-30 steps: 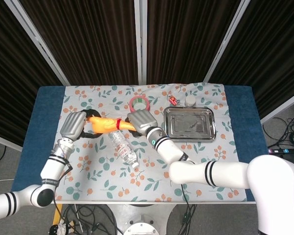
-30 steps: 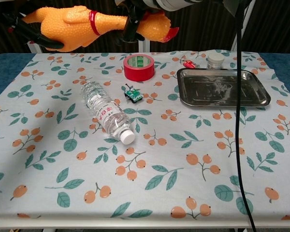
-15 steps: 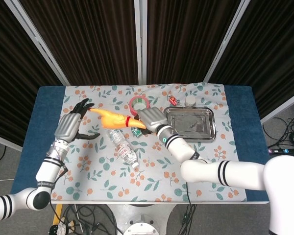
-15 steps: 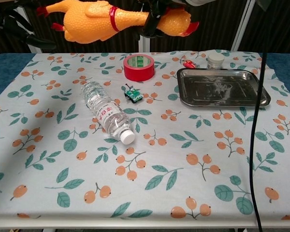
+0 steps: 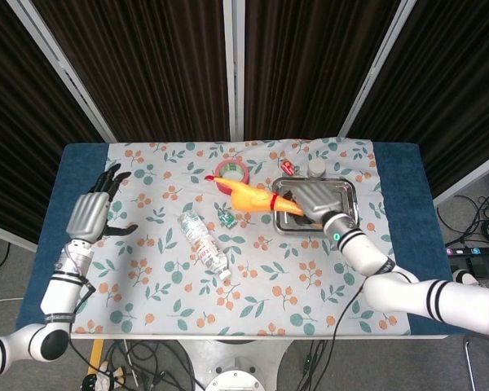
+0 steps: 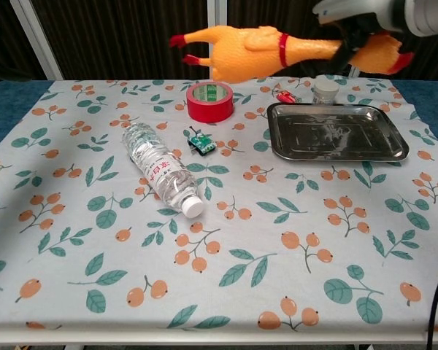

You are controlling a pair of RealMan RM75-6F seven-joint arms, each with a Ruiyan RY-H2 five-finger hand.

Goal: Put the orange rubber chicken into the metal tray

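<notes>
The orange rubber chicken (image 6: pixel 259 52) is long and glossy, with a red band at its neck, and hangs level in the air. The right hand (image 5: pixel 314 200) grasps its head end, so the body stretches out to that hand's left, above the red tape roll (image 6: pixel 209 100). Directly under the hand lies the metal tray (image 6: pixel 337 131), its shallow floor bare. The left hand (image 5: pixel 90 213) is released, fingers spread, raised over the table's (image 6: pixel 73 240) left edge, well apart from the chicken.
</notes>
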